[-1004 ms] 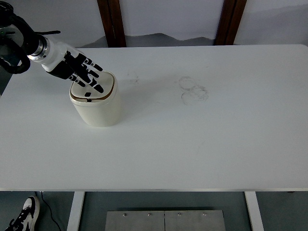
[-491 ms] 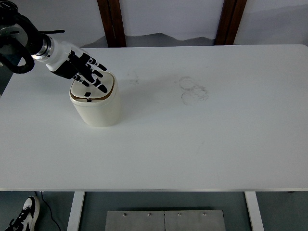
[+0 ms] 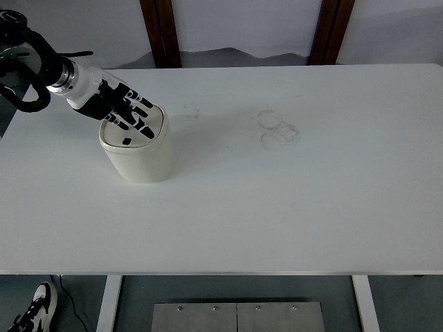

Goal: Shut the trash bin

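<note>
cream trash bin (image 3: 137,153) stands at table's (image 3: 277,207) left end. left hand (image 3: 118,106), fingers flat and spread, gripping nothing, has pressed down on bin's lid. brown rim gap gone; lid (image 3: 133,131) looks shut.

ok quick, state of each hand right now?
Left hand: open, fingers spread flat over the trash bin lid, holding nothing.
Right hand: not in view.

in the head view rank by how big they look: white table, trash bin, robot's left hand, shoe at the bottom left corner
1. white table
2. trash bin
3. left hand
4. shoe, partly cut off by the frame and lower than the table, so its rank against the hand is unsure.
</note>
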You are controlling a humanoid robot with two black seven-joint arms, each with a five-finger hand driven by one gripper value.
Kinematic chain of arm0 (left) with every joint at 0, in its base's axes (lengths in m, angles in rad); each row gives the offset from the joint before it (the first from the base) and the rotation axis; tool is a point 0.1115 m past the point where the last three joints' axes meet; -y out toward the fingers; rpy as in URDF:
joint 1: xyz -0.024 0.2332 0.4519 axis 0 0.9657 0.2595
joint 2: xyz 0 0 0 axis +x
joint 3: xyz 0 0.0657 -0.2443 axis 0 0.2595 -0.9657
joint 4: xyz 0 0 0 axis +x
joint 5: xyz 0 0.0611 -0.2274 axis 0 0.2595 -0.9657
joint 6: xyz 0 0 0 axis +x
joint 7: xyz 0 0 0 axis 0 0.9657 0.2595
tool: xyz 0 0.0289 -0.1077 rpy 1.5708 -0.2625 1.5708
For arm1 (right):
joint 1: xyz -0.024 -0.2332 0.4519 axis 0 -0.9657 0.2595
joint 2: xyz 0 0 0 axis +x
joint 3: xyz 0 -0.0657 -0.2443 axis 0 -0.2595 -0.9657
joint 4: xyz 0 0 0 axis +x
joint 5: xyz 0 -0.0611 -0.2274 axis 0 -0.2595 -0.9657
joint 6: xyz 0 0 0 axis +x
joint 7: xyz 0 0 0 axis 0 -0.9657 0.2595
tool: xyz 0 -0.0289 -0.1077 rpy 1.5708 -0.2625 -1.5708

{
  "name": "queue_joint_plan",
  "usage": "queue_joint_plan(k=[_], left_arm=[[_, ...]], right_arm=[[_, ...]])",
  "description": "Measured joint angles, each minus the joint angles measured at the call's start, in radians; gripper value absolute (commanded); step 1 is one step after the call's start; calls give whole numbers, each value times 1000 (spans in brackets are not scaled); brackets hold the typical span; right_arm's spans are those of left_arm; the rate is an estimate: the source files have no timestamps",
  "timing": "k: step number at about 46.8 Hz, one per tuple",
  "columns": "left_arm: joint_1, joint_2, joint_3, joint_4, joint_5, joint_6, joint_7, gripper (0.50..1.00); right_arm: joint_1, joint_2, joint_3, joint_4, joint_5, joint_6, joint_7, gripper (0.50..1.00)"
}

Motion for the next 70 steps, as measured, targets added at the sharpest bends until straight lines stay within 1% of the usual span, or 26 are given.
queue_joint_plan(k=[25,35,46,52,53,55,61,65,67,70], left_arm=[[-40,15,-56,21,2,-2,-1,1000],[-40,17,-139,104,8,-2,-1,1000],[-38,17,-195,186,16,-1,-1,1000],[-35,14,-272,222,31,3,-2,1000],[-34,13,-289,229,34,5,-9,1000],[-31,11,-309,245,38,7,-40,1000],[-19,5,-359,296,39,9,-164,1000],[4,4,-395,323,36,9,-247,1000],[17,4,-417,334,36,9,-284,1000],[37,6,-447,346,36,9,-326,1000]], right_arm=[[0,0,0,0,0,0,0,995],[0,0,1,0,3,0,1,995],[0,0,2,0,6,-1,3,995],[0,0,2,0,7,-1,3,995],[0,0,2,0,7,-1,3,995],[0,0,2,0,7,-1,3,995],[0,0,2,0,8,-1,3,995],[0,0,2,0,8,-1,3,995],[0,0,2,0,8,-1,3,995],[0,0,2,0,8,0,3,995]])
